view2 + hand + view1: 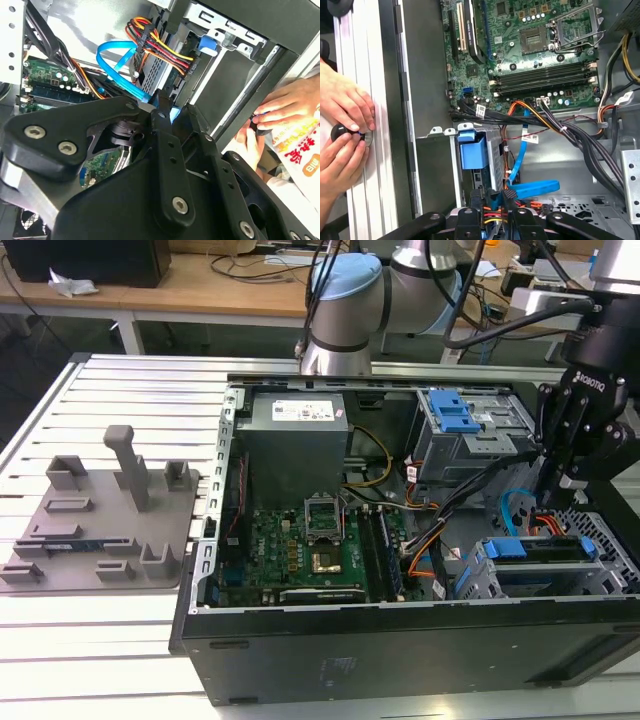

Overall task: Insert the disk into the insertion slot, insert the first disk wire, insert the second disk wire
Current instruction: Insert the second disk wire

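The disk (525, 549), edged by its blue caddy (472, 152), lies inside the insertion slot (600, 536), a grey perforated cage at the exterior view's right. My black gripper (558, 485) hangs just above that cage. In both wrist views its fingers are part open around the black plug of a flat blue disk wire (535, 187), right at the disk's end. The gripper (503, 198) does not yet hold the plug; the blue disk wire (120, 62) loops away from the gripper (167, 104). A red, yellow and black disk wire (165, 52) runs to a plug on the disk.
A second grey bay with a blue latch (452, 412) stands behind the gripper. The motherboard (300, 540) and cable bundles (580, 135) fill the case. A person's hands (342, 130) rest on the table beside the case. A grey fixture (110, 510) stands at the exterior view's left.
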You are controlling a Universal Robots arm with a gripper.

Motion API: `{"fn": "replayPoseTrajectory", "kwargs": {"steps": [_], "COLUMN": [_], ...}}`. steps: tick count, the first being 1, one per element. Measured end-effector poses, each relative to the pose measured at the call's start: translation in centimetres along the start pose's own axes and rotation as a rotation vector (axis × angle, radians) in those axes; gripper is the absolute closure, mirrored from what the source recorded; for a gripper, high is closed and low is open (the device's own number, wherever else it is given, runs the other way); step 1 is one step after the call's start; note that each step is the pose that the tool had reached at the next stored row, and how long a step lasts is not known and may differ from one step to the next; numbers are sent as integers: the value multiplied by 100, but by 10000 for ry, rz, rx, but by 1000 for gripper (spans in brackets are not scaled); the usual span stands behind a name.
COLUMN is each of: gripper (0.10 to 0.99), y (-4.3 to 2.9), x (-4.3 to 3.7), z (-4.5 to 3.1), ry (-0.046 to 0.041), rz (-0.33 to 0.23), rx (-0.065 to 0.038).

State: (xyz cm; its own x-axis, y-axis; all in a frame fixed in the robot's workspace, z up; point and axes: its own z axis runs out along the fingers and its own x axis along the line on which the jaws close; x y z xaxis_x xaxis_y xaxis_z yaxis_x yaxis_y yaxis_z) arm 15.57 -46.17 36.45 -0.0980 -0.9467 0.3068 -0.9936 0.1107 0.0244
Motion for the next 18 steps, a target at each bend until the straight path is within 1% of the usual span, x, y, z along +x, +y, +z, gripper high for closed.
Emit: {"fn": "replayPoseTrajectory", "kwargs": {"steps": [4,5,6,12,13,14,15,16,17,18], "gripper": [780,863,925,925,925,925,925,925,925,925], "y": [2,2,1,8,24,47,56,62,65,62], "x": [-17,-19,-20,-24,-18,-10,-6,0,12,31], "z": [8,10,11,19,20,23,26,29,32,40], "ry": [9,12,12,7,-5,-69,-113,-186,-359,-529], "rz": [-5,-5,-5,-5,16,70,96,120,142,145], "rx": [3,3,4,7,72,242,323,403,473,486]}}
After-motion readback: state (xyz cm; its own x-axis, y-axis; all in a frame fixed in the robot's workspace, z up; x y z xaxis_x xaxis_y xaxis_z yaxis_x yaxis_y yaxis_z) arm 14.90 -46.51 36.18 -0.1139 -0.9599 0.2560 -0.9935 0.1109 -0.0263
